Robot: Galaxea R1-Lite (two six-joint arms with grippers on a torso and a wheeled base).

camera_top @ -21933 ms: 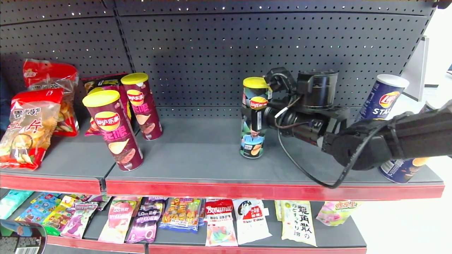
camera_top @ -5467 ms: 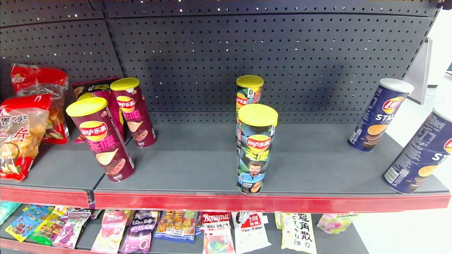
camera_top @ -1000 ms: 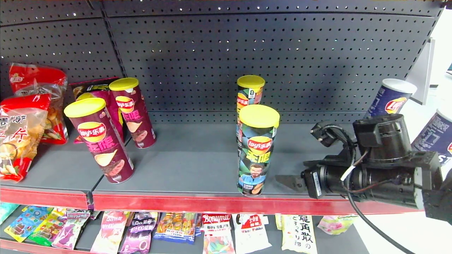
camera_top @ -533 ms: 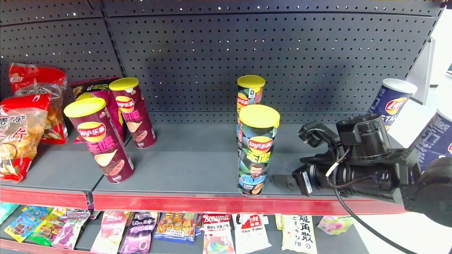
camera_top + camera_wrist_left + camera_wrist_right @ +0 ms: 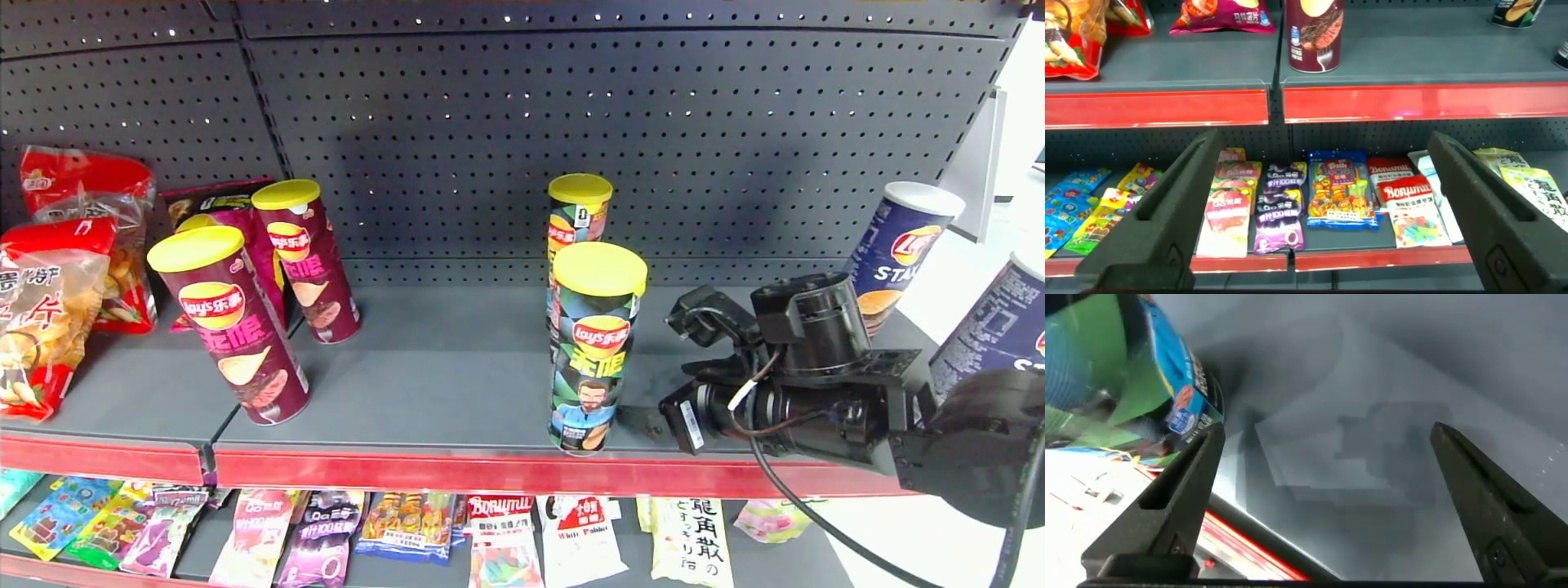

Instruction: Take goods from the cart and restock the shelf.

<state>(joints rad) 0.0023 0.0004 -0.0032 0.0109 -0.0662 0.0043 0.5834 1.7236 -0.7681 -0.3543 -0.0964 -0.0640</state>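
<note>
A green-and-blue chips can (image 5: 594,351) with a yellow lid stands upright at the front edge of the grey upper shelf (image 5: 457,384). A second can of the same kind (image 5: 576,214) stands behind it, near the back wall. My right gripper (image 5: 649,416) lies low over the shelf just right of the front can, pointing at its base. It is open with nothing between the fingers. In the right wrist view the can (image 5: 1127,367) sits beside one finger (image 5: 1180,498) of the gripper (image 5: 1323,498). My left gripper (image 5: 1323,204) is open before the lower shelf.
Maroon cans (image 5: 233,327) and red snack bags (image 5: 49,310) fill the shelf's left side. Two blue cans (image 5: 894,245) stand at the right end. The red shelf lip (image 5: 490,472) runs along the front. Candy packets (image 5: 1331,196) lie on the lower shelf.
Over the last second my right arm has slid left along the shelf front towards the front can. Long before, it held a can at the back of the shelf.
</note>
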